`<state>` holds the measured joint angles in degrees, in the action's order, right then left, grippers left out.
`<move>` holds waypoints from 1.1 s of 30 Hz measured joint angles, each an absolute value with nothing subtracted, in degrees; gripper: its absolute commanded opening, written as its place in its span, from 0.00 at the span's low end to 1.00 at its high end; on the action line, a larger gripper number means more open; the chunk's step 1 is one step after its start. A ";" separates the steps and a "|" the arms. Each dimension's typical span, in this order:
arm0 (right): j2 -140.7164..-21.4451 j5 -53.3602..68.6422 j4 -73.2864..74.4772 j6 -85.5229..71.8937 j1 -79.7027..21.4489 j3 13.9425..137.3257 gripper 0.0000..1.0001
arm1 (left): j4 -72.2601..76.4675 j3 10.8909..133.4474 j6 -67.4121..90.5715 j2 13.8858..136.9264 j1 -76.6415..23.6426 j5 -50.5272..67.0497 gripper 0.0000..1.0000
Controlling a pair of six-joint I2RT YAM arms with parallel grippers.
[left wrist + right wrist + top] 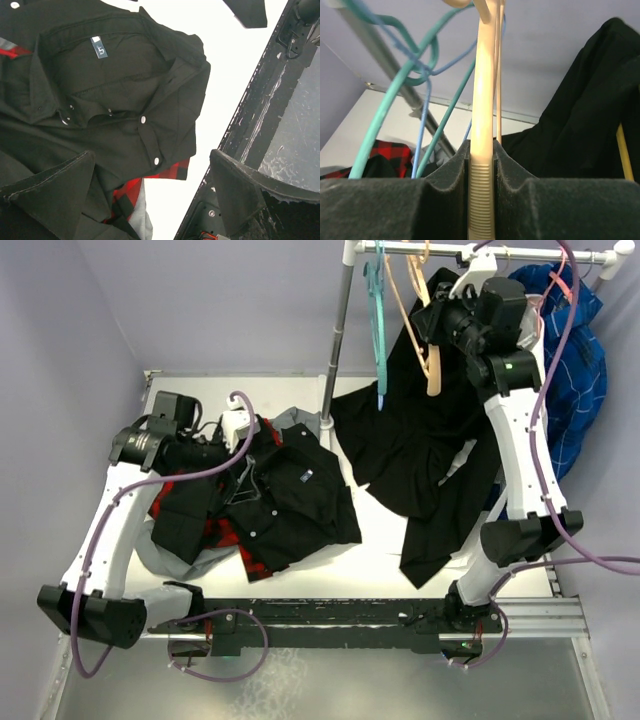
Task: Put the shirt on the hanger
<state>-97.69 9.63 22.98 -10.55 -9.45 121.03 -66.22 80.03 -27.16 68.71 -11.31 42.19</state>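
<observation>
R gripper point(481, 170) clamped on light tan wooden curved hanger point(483, 100), hung on white rail point(480, 252), 1 o'clock in top view. L gripper point(150, 200) jaws wide, over black button-up collared shirt point(125, 85), lying crumpled at 9 o'clock.

Arms: two, a left arm point(110, 530) and a right arm point(520, 460), each fitted with one claw, giving a left claw point(145, 190) and a right claw point(482, 170). Garments: six countable, with three on the worktop point(385, 560) at the left (one black shirt point(300, 495), one red-and-black plaid shirt point(225, 535), one grey garment point(148, 556)) and three at the far right on the single rail point(520, 252) (one long black garment point(420, 450), one whitish-grey garment, one blue plaid shirt point(575, 370)). Hangers: at least two tan hangers point(433, 370) and at least one teal hanger point(378, 310); the exact teal count cannot be told.
</observation>
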 measured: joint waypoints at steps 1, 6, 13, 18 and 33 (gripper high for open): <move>-96.86 9.63 23.97 -10.55 -9.47 120.90 0.00 | -66.41 80.38 -27.22 69.76 -11.62 42.19 1.00; -91.94 9.54 24.69 -10.79 -9.47 119.98 0.00 | -64.18 82.17 -26.48 77.65 -16.69 36.97 0.78; -77.95 9.39 21.71 -11.81 -9.47 103.81 0.00 | -57.82 82.54 -24.47 86.35 -20.71 25.96 0.77; -64.42 8.29 20.95 -12.99 -9.47 88.77 0.00 | -55.35 82.76 -23.70 88.86 -20.71 21.67 0.79; -25.61 18.44 31.66 -23.38 -9.45 60.45 0.00 | -52.90 82.61 -23.09 92.66 -23.20 16.99 0.74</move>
<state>-25.61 18.44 31.66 -23.38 -9.45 60.45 -52.90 82.61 -23.09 92.66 -23.20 16.99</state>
